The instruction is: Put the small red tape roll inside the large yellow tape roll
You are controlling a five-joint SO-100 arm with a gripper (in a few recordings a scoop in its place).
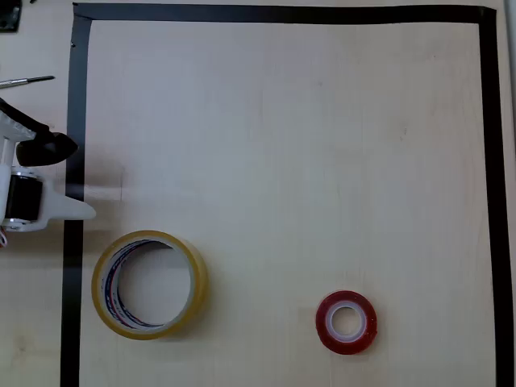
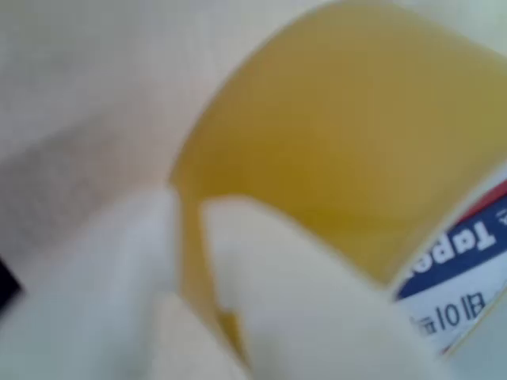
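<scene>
Seen from overhead, left to right. At the far left edge, about 9 o'clock, just outside the black tape border (image 1: 74,121): gripper (image 1: 68,181), white and black. In the wrist view, two blurred white fingers (image 2: 293,293) nearly touching, only a thin gap between them, nothing held; cannot tell more through the blur.

Just inside the border at 7 o'clock: yellow roll (image 1: 149,284), flat on the table (image 1: 306,145), hole facing up, red and blue stripes on the core. Close in front of the fingers in the wrist view (image 2: 348,150), printed core at the right edge.

Further right, at about 5 o'clock: red roll (image 1: 346,322), also flat, white core up, well apart from the yellow roll and from the gripper.

Step in hand, by judgement: reach for the red roll, not yet begun. To do well: lift clear of the yellow roll first so as not to nudge it, swing toward 5 o'clock, open wide, descend straight with one finger into the white core and one outside the wall, pinch firmly, then carry level and release centred over the yellow hole.
</scene>
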